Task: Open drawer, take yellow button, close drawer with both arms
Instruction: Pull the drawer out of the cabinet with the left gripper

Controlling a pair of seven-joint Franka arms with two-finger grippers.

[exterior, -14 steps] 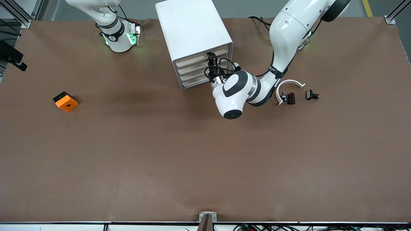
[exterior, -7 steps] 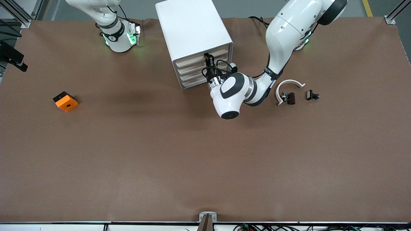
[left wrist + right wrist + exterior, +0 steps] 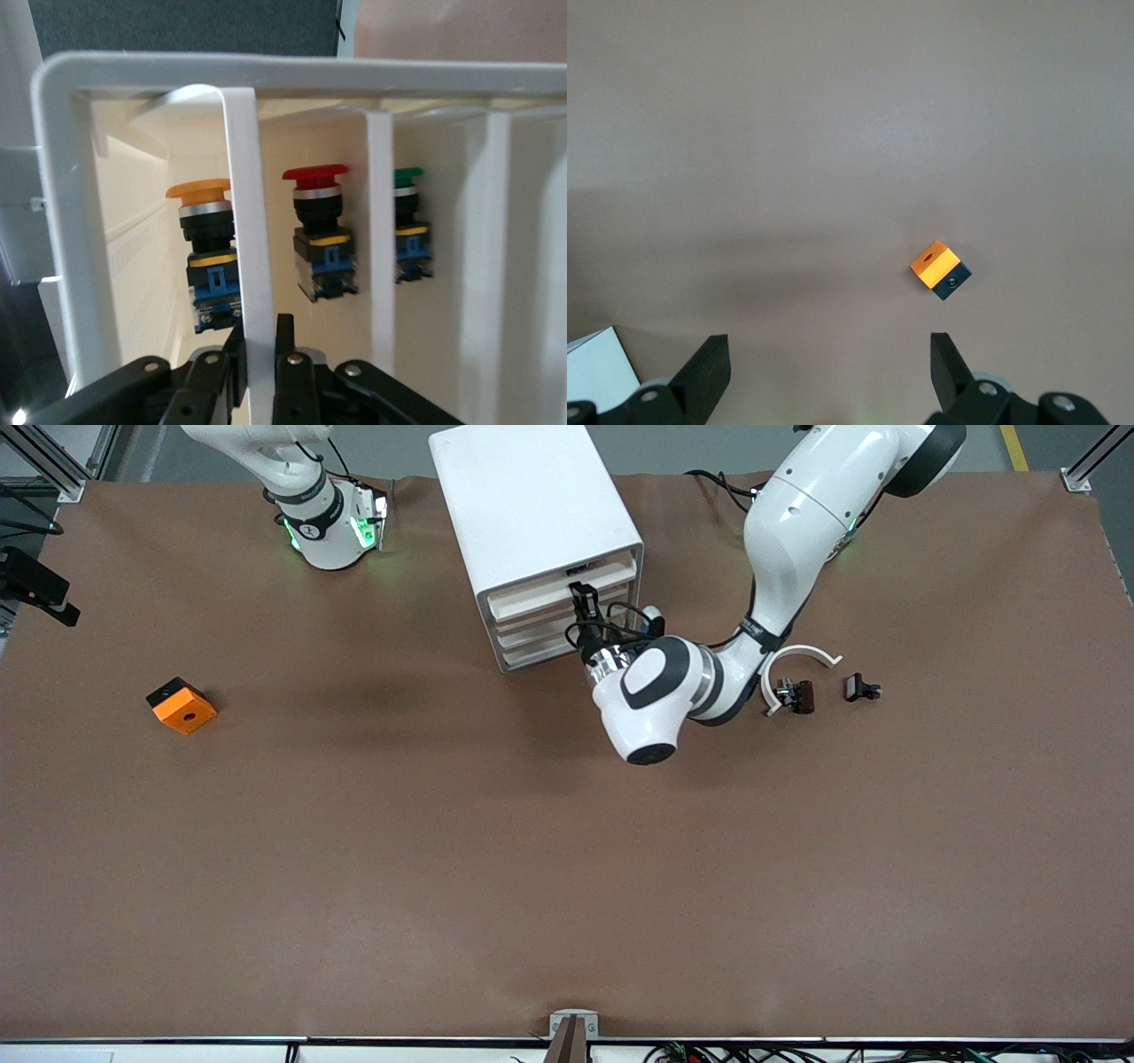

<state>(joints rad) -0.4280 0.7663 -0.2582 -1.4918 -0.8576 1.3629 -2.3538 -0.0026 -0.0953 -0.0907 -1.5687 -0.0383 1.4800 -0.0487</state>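
Left gripper [image 3: 259,354] is clamped on the front lip of the drawer [image 3: 560,591], which juts slightly from the cabinet [image 3: 523,505]. The button [image 3: 205,232] sits inside, behind that lip. Right gripper [image 3: 828,359] waits, fingers apart, high over bare table [image 3: 443,824].

text: none legible | labels: none | numbers: none

You see an orange square block with a hole [image 3: 181,706] toward the right arm's end of the brown table [image 3: 443,850]; a white curved plastic piece [image 3: 796,661] and small black clip piece [image 3: 861,687] lie toward the left arm's end.
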